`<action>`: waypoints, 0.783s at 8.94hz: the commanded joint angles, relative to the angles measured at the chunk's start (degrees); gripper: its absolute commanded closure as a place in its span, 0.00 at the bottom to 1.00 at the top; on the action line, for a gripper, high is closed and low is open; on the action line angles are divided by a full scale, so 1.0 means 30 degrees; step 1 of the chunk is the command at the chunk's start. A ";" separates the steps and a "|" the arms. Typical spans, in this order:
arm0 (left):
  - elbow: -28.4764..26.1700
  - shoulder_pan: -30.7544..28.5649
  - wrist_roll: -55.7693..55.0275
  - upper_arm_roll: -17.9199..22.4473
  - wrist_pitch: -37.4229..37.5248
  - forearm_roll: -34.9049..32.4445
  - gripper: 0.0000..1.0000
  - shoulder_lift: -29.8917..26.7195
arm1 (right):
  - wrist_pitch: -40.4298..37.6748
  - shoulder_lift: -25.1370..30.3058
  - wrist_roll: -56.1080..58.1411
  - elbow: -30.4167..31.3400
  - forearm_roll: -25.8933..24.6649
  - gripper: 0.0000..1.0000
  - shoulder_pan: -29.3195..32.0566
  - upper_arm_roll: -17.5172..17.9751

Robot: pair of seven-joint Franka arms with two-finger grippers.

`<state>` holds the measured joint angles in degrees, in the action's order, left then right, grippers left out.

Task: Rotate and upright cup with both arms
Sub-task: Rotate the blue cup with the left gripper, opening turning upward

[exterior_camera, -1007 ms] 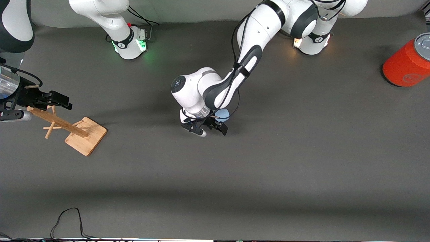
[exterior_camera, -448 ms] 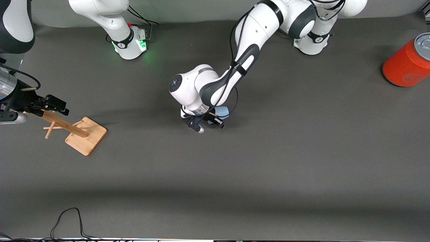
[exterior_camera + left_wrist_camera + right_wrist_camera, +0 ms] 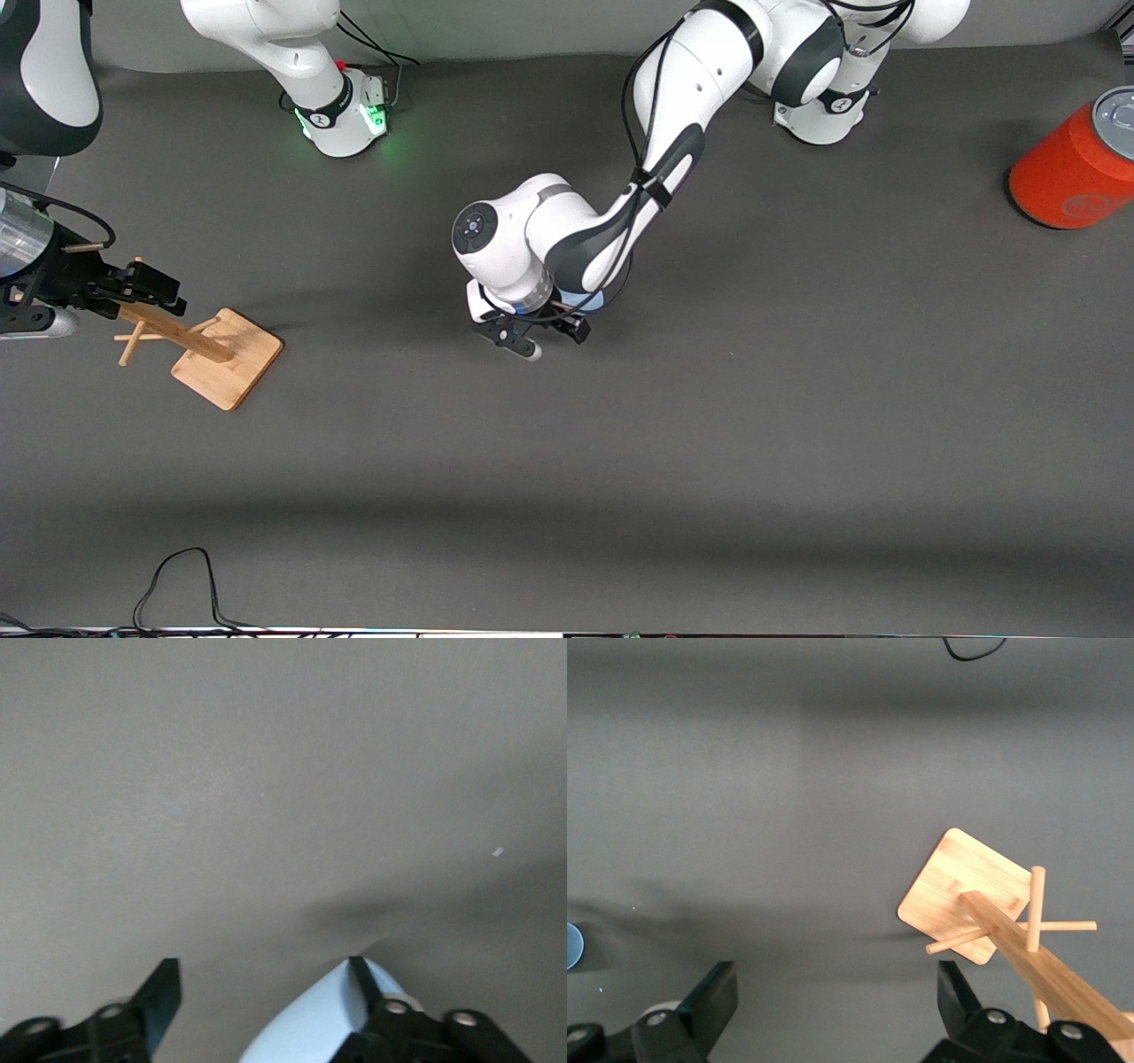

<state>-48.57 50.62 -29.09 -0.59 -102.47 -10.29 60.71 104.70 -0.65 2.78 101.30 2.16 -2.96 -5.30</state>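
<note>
One small pale blue plastic cup (image 3: 306,1028) is seen against one finger of the spread left gripper (image 3: 261,1014), off-centre; the right gripper (image 3: 833,1005) (spread, empty) waits over the wooden rack (image 3: 983,899).

The cup (image 3: 589,301) is sitting mid-table; the wooden rack (image 3: 199,341) is standing toward the right arm's end, the can (image 3: 1072,168) toward the left arm's.

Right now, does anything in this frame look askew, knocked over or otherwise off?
Nothing is spilled or damaged. The cup is mostly hidden under the left gripper, whose fingers are apart, so its pose is unclear. The right gripper, open, hangs over the wooden rack.
</note>
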 commanded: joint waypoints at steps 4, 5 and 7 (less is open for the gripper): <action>-0.1031 0.0761 -0.0505 -0.0302 -0.0091 0.0034 0.02 0.0387 | -0.0121 0.0332 0.0100 0.0070 -0.0751 0.00 -0.0679 -0.0051; -0.1180 0.0907 0.0720 -0.0302 0.0432 -0.0056 0.08 0.0388 | -0.0182 0.0334 -0.0452 -0.0016 -0.0751 0.00 -0.0711 -0.0022; -0.1007 0.0792 0.3360 -0.0127 0.2100 -0.0057 0.48 0.0272 | -0.0241 0.0305 -0.0516 -0.0017 -0.0751 0.00 -0.0741 -0.0022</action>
<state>-51.64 52.92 -23.25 -1.75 -98.97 -10.00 62.43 104.58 -0.38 2.46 101.22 0.85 -4.76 -5.23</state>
